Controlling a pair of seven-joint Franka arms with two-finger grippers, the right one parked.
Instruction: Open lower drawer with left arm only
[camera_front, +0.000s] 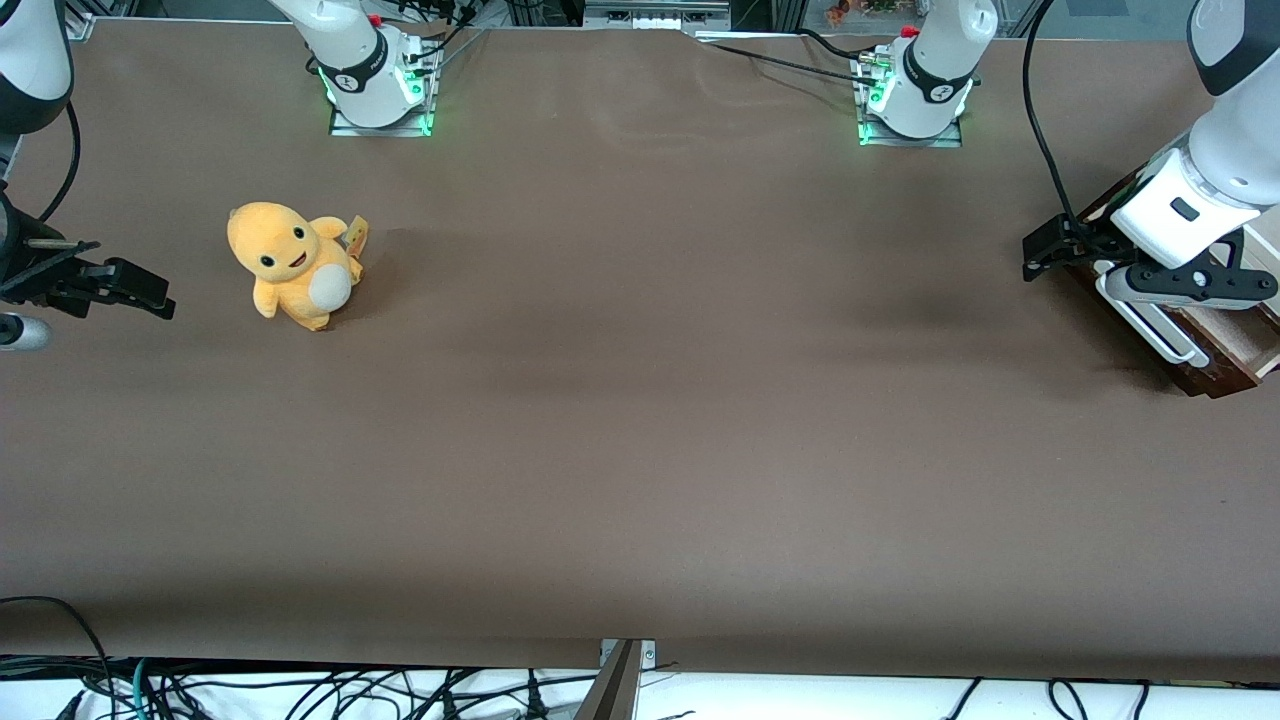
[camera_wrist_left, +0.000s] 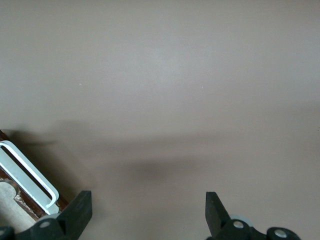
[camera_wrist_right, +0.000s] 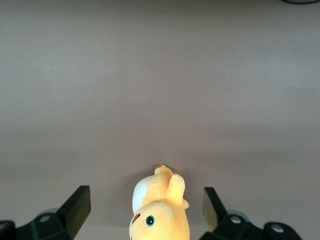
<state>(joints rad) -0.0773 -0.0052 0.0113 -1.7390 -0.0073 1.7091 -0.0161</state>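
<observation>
Lower drawer (camera_front: 1215, 350) handle (camera_wrist_left: 27, 172) runs diagonally, facing the table's middle; gripper (camera_wrist_left: 147, 212) beside it, jaws released.

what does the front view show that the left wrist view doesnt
Of the two, only the front view shows the left arm, the yellow plush toy toward the parked arm's end, and both arm bases. Both views show the open fingers of the gripper over bare table, beside the handle. Both show the lower drawer with its white loop handle, and the brown table.
</observation>
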